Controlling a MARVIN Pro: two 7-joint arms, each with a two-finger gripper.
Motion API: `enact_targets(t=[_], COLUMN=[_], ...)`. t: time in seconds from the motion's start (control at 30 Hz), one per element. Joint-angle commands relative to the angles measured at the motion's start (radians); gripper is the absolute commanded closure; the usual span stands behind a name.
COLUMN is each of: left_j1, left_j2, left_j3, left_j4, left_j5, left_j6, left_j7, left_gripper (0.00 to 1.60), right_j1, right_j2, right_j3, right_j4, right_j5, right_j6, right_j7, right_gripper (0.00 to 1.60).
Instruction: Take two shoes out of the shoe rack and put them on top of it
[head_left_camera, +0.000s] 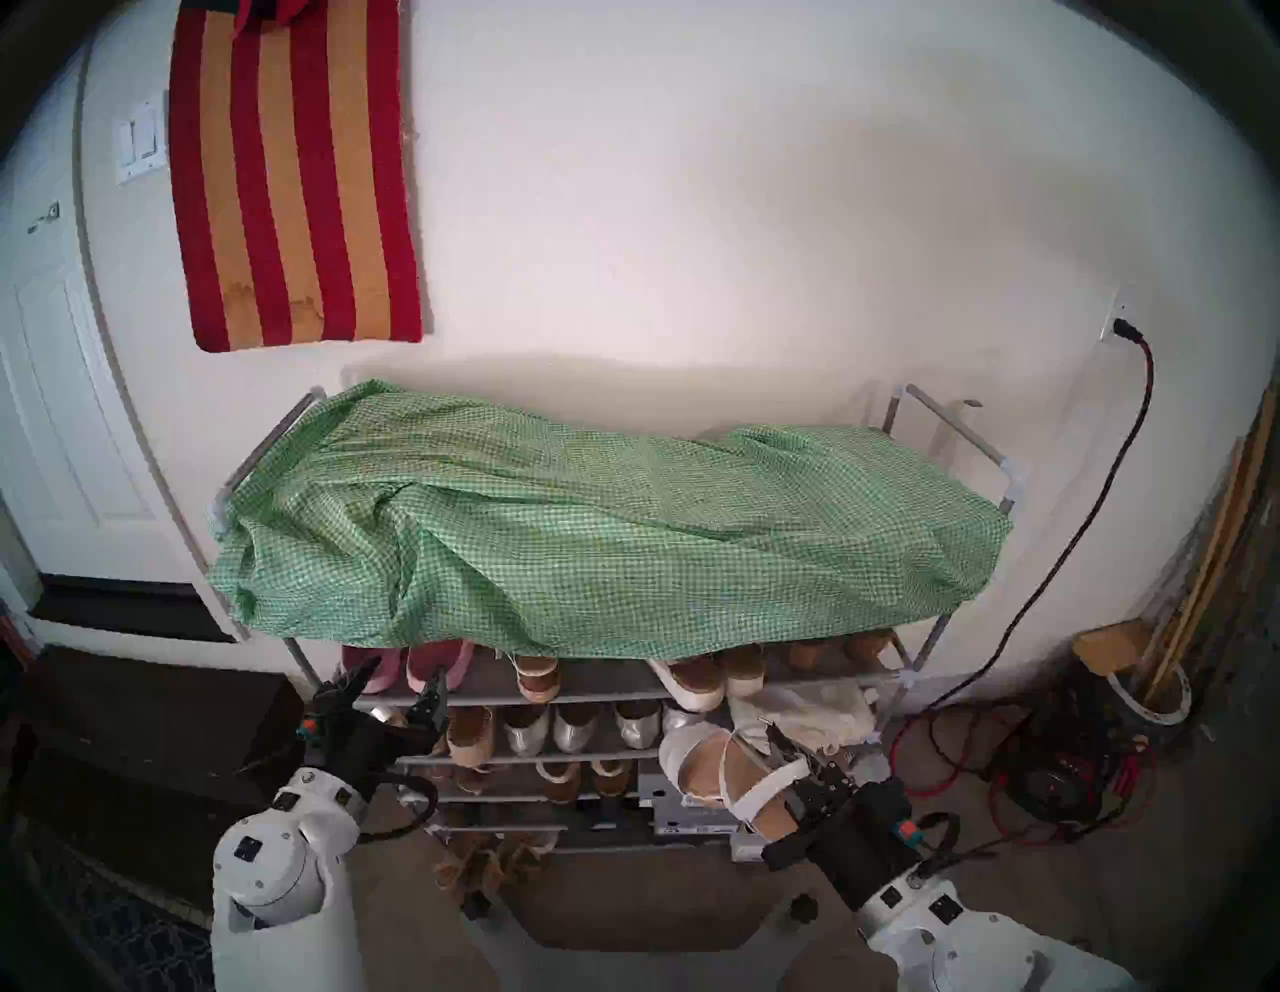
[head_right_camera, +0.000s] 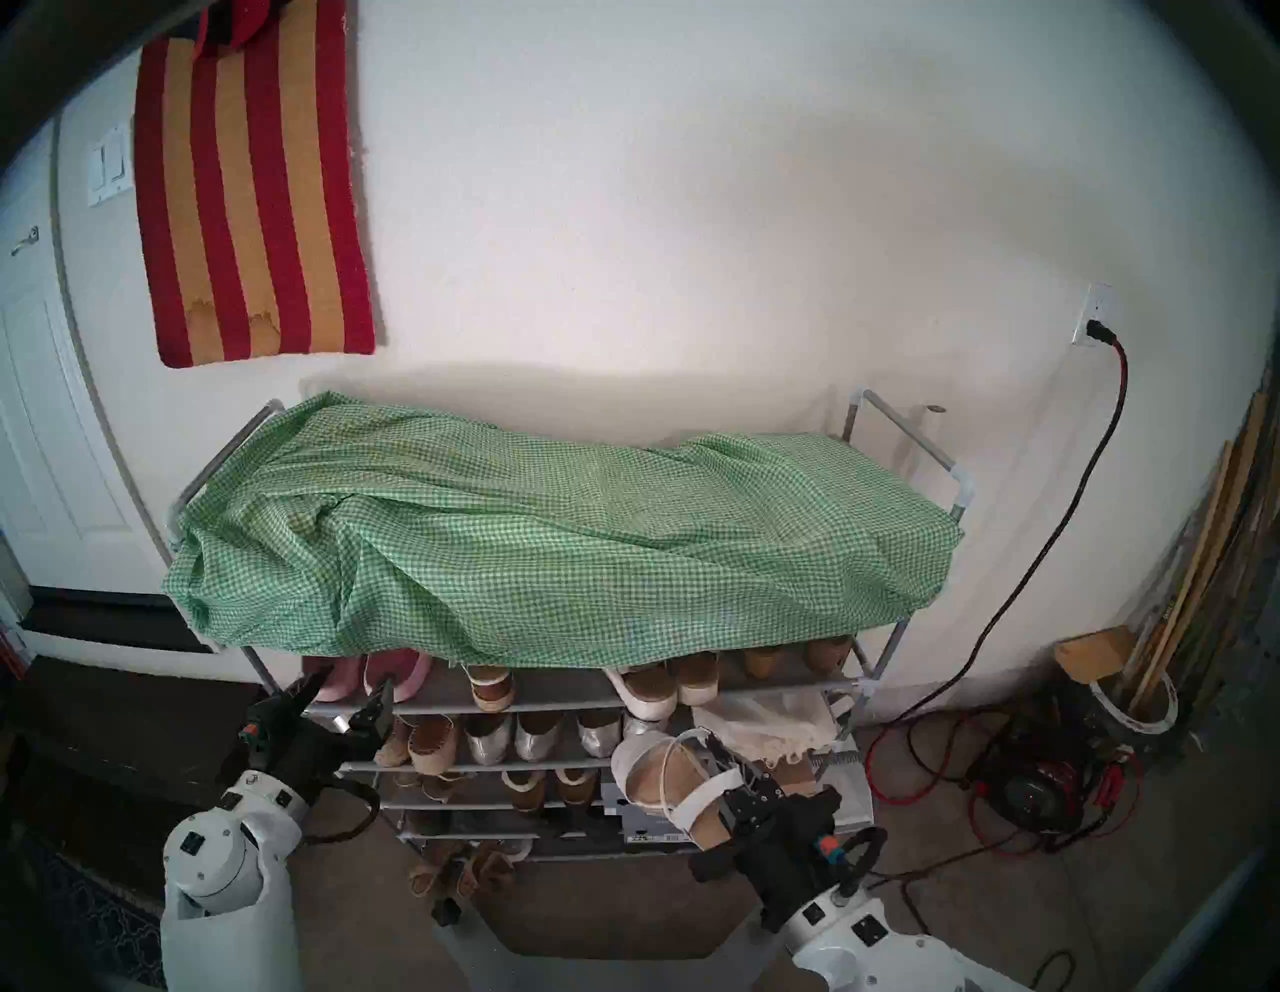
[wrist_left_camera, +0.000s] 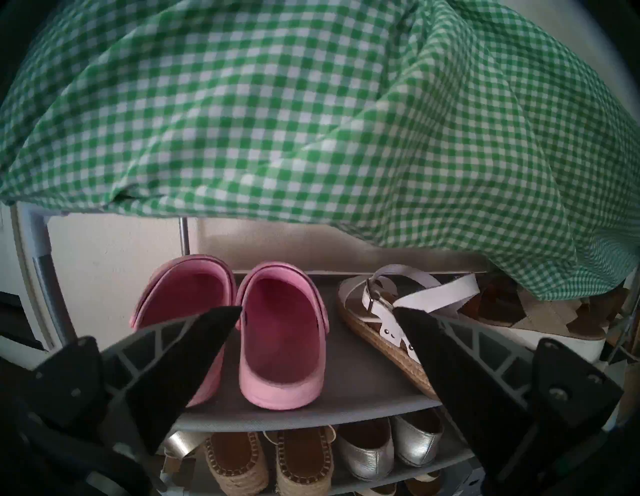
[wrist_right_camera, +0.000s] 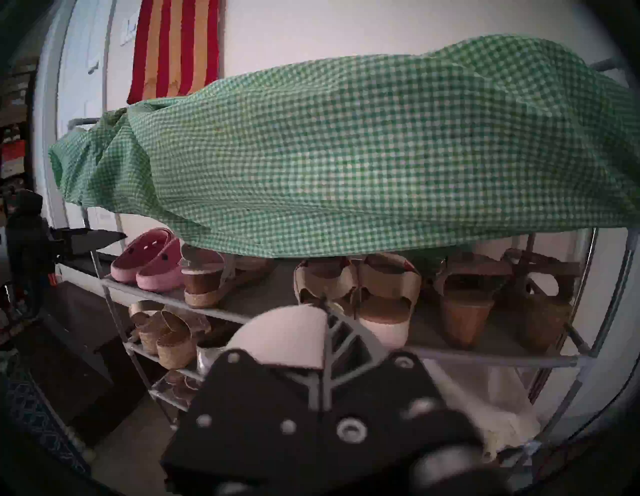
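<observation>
Right gripper (head_left_camera: 779, 751) is clamped on one wedge sandal (head_left_camera: 720, 776), fingers pinched tight on its white straps near the ankle end; sandal's out of the shoe rack (head_left_camera: 921, 415), hanging in the air in front of the middle shelves on the rack's right side, not touching any shelf as far as I can tell; its long axis runs diagonal in the head view, toe up and toward the rack's centre, heel down toward my wrist, tan insole facing up at the camera; in my right wrist view it's mostly a pale rounded shape (wrist_right_camera: 287, 336) right against the finger, details too blurred to read. Left gripper (head_left_camera: 398, 682) stands wide open, holding nothing, level w/ the second shelf at the rack's left end; through it I see the pink clogs (wrist_left_camera: 280, 343) dead ahead, toes pointing away to the wall; just to their right sits the other wedge sandal (wrist_left_camera: 384, 325), flat on that same shelf, long axis angled, heel end w/ the buckle strap toward the wall, jute sole edge showing. Rack top is draped in the green gingham cloth (head_left_camera: 589, 526), rumpled, hanging over the front edge; no shoe on top yet. White chunky-soled shoes (wrist_right_camera: 384, 311) sit further right on the second shelf.
</observation>
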Motion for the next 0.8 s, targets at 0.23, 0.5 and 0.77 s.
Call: enact_targets(t=[0.23,0.5,0.77], left_j1=[0.04,0.032,-0.01], left_j2=[0.041,0.062,0.112], left_j3=[0.04,0.083,0.128], left_j4=[-0.031,-0.011,0.056], left_j5=[-0.006,0.032,0.145], left_j6=[-0.031,-0.106,-0.239], left_j7=[-0.102,-0.137,-0.146], left_gripper=[0.0,0.0,0.0], right_j1=[-0.005,-0.007,-0.008], right_j2=[-0.007,-0.011,-0.016], right_j3=[0.0,0.004,0.007], right_j4=[-0.016,-0.015,-0.015], right_j5=[-0.004,-0.006,-0.008], right_j6=[-0.019,-0.018,-0.016], right_j7=[0.003,0.008,0.012], right_gripper=[1.6,1.6,1.6])
